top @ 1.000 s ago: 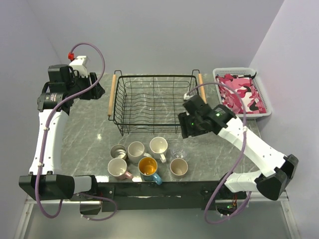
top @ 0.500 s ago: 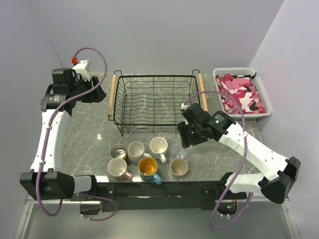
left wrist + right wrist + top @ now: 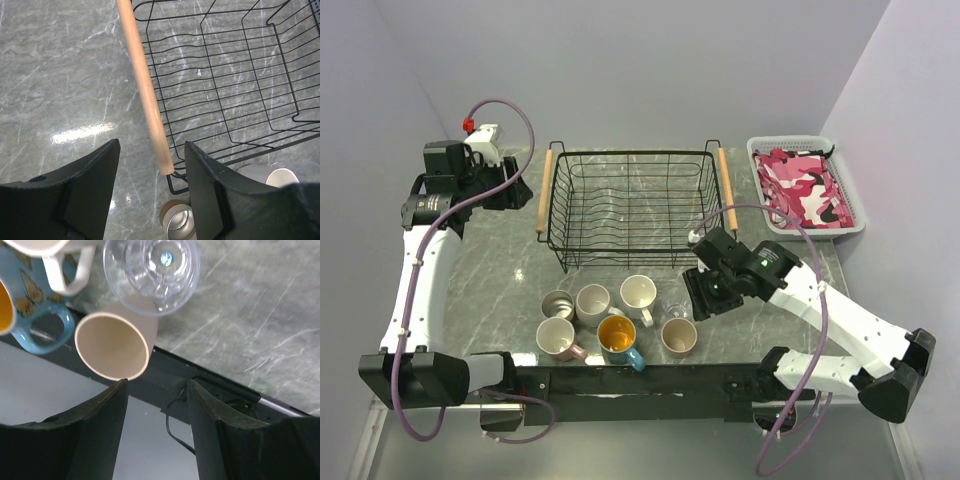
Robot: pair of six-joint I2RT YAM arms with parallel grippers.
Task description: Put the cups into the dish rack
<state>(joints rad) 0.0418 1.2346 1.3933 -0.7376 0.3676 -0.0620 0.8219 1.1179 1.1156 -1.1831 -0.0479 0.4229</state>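
The black wire dish rack (image 3: 630,205) with wooden handles stands empty at the table's middle. In front of it cluster the cups: steel cup (image 3: 557,303), two white mugs (image 3: 592,303) (image 3: 638,295), clear glass (image 3: 677,308), pink mug (image 3: 556,338), blue mug with orange inside (image 3: 618,338) and tan cup (image 3: 678,337). My right gripper (image 3: 695,292) hovers open just right of the glass. In its wrist view the gripper (image 3: 157,405) is empty, with the glass (image 3: 150,272) and tan cup (image 3: 112,345) ahead. My left gripper (image 3: 152,165) is open just left of the rack's left handle (image 3: 145,90).
A white plastic basket (image 3: 852,190) holding pink camouflage cloth sits at the far right. The table's near edge and a black frame rail (image 3: 200,385) lie just ahead of my right gripper. Grey walls enclose the table on three sides.
My right arm has swung from the rack's front right corner toward the near edge, down beside the clear glass, and its jaws have narrowed slightly. The left arm has barely shifted.
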